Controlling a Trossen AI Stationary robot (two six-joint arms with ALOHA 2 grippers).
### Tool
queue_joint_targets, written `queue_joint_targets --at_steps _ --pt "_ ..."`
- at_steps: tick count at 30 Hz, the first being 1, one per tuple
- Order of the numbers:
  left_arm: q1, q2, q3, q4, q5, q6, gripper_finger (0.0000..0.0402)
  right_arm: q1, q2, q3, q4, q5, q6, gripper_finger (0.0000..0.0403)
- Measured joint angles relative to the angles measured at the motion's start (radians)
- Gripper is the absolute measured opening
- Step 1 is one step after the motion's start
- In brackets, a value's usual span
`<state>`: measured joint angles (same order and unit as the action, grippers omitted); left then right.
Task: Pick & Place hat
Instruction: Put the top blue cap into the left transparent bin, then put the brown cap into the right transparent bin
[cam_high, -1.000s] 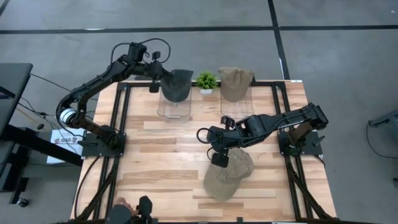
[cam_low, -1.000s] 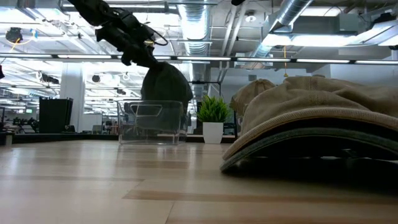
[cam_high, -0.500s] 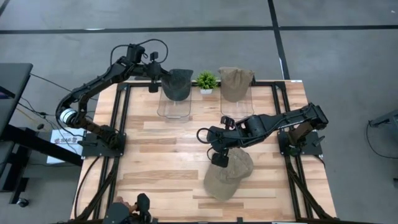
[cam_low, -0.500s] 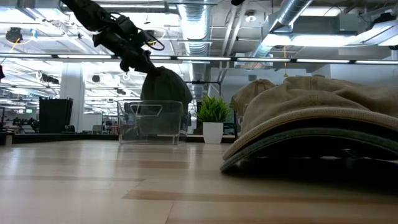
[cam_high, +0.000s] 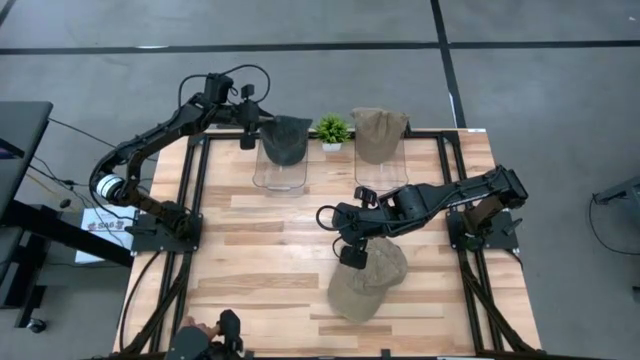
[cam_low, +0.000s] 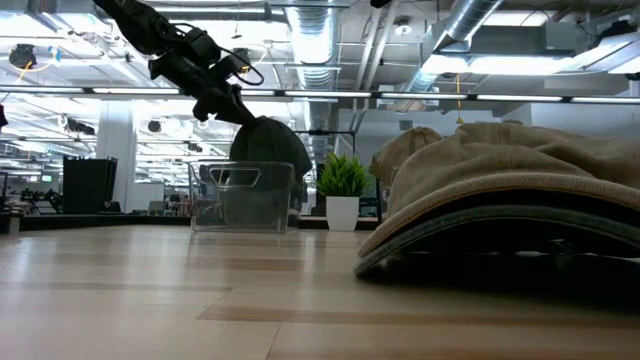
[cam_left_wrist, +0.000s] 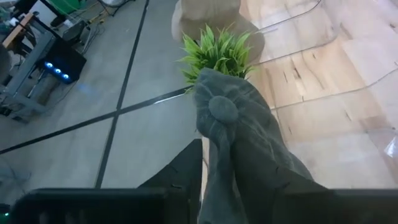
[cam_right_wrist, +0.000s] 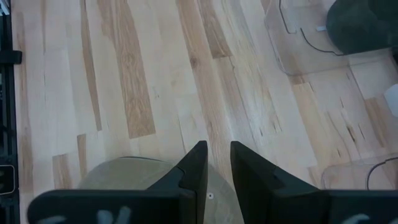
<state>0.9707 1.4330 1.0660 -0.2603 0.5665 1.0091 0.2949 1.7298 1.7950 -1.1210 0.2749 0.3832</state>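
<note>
A dark grey hat (cam_high: 286, 138) hangs from my left gripper (cam_high: 252, 128) over the left clear stand (cam_high: 279, 172) at the table's far edge. In the low view the dark grey hat (cam_low: 268, 150) reaches well below the top of the left clear stand (cam_low: 240, 195). A tan cap (cam_high: 367, 280) lies flat on the table near the front, brim toward the near edge. My right gripper (cam_high: 350, 252) sits at the cap's far left edge, its fingers close together. Another tan hat (cam_high: 380, 133) sits on the right clear stand. My left gripper pinches the dark grey hat's crown, gathered into a fold (cam_left_wrist: 219, 163), between its two fingers (cam_left_wrist: 186, 177). The top button (cam_left_wrist: 222, 109) lies just beyond them. It comes slanting down from the table's left, and the hat hangs below it. My right gripper comes from above at the tan cap's crown cloth near its far edge (cam_right_wrist: 214, 193), which shows in the narrow gap between the fingers (cam_right_wrist: 193, 168). The cap lies on the table.
A small potted plant (cam_high: 331, 129) stands between the two clear stands at the far edge. Bare wood spreads across the table's middle and left (cam_high: 250, 250). Black frame rails (cam_high: 196, 190) run along both sides.
My left gripper has moved down a little with the dark grey hat, so the hat now hangs lower, its bottom well below the top of the clear stand. The right arm and the tan cap have kept still.
</note>
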Motion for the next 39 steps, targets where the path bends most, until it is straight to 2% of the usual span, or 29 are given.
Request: queue_joint_targets --at_steps 17,29,39 --pt "-0.001 0.0 0.0 0.001 -0.148 -0.116 0.0182 0.0 0.0 0.0 0.0 0.0 -0.002 0.0061" --pt "-0.001 -0.005 0.0 -0.015 -0.156 -0.195 0.0189 0.0 0.0 0.0 0.0 -0.003 -0.002 0.0061" --pt "-0.003 -0.106 0.0 -0.054 -0.155 -0.256 0.0189 0.007 0.0 0.0 -0.001 -0.011 -0.002 0.0061"
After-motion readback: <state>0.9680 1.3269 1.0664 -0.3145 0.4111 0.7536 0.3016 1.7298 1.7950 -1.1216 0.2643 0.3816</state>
